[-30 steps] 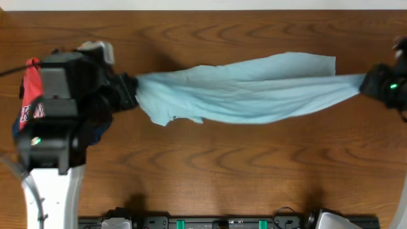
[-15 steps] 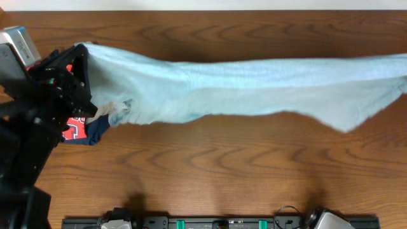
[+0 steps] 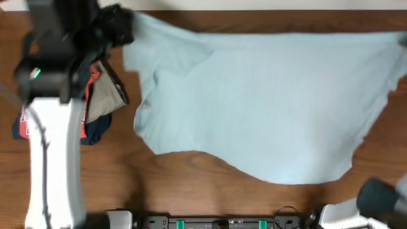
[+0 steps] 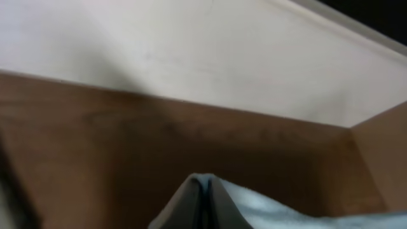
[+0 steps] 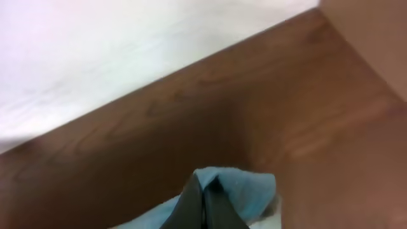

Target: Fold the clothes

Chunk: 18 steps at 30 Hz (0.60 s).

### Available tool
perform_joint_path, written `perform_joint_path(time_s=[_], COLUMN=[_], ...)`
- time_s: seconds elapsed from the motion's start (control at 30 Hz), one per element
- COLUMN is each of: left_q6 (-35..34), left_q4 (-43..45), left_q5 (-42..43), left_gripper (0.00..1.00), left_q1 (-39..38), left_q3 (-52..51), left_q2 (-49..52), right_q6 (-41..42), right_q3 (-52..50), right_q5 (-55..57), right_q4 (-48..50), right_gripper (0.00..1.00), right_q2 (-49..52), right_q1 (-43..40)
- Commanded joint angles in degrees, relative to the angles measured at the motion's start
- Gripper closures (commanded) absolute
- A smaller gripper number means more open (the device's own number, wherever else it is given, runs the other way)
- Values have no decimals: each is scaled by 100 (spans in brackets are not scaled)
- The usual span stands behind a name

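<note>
The clothes (image 3: 267, 95), one pale blue-grey garment, hang spread in a wide sheet over the middle and right of the table. My left gripper (image 3: 126, 24) is shut on the garment's far left corner. In the left wrist view the left gripper (image 4: 205, 191) has its jaws pressed together, with the clothes (image 4: 280, 213) trailing to the right. In the right wrist view my right gripper (image 5: 205, 198) is shut on the clothes (image 5: 245, 187) at a bunched far right corner. It sits at the overhead frame's right edge, almost out of view.
Under the left arm lie a folded olive-tan garment (image 3: 105, 95), a red T-shirt (image 3: 24, 124) and a dark blue piece (image 3: 95, 130). The table's far edge (image 3: 254, 9) runs just behind the garment. The right arm's base (image 3: 381, 198) shows at the bottom right.
Both grippers have moved toward the far edge of the table. The garment, earlier pulled into a narrow band between them, now spreads as a wide sheet.
</note>
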Motion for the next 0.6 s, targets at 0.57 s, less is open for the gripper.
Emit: perform_joint_path(time_s=[0.57], left_q6=[157], left_q4=[3069], left_q5=[-796], left_gripper=[94], left_q1=[341], left_q3=[1735], left_q2=[894], right_q6=[1095], right_q3=[927], right_q5=[151], right_q4=[2881], right_gripper=[99], right_q2=[435], right_q1=[-238])
